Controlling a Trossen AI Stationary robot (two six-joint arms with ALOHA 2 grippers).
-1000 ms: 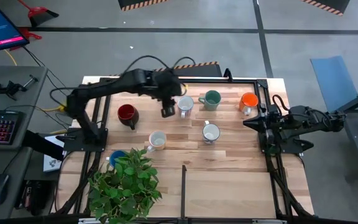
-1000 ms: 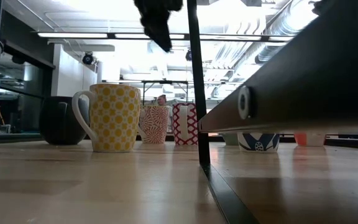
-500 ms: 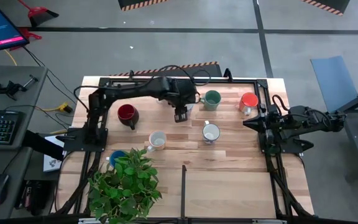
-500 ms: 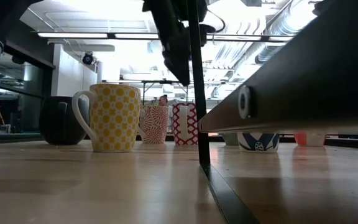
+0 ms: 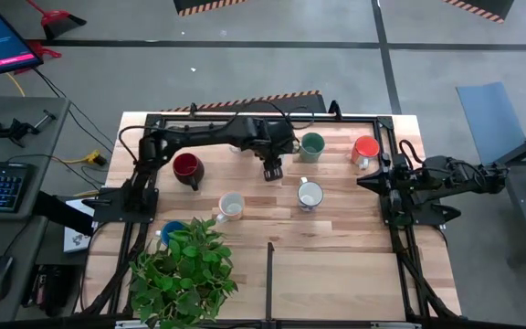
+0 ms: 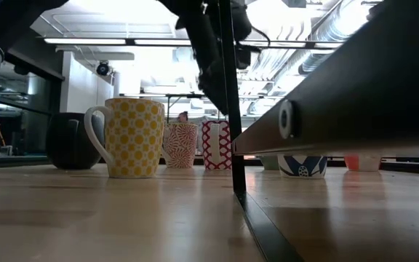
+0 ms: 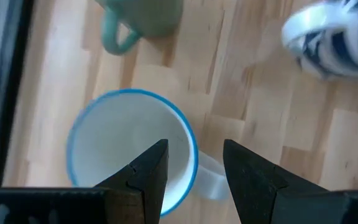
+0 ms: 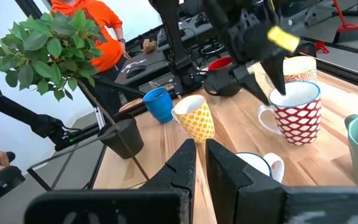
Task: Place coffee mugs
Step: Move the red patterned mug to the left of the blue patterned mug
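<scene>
Left gripper (image 5: pixel 270 171): jaws spread above white mug (image 7: pixel 132 149). Nearby: green mug (image 5: pixel 311 145), potted plant (image 5: pixel 183 270) on worktop (image 5: pixel 336 274). Right gripper (image 8: pixel 199 163): jaws clenched, empty.

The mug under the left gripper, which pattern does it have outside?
Red with white dots, on the mug below the left gripper; the right wrist view shows it best.

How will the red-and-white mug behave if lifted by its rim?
The red-and-white mug looks like glazed ceramic: likely stiff, chippable. Its smooth wall may slip in the left claw, open astride the rim. The side handle could tilt it.
</scene>
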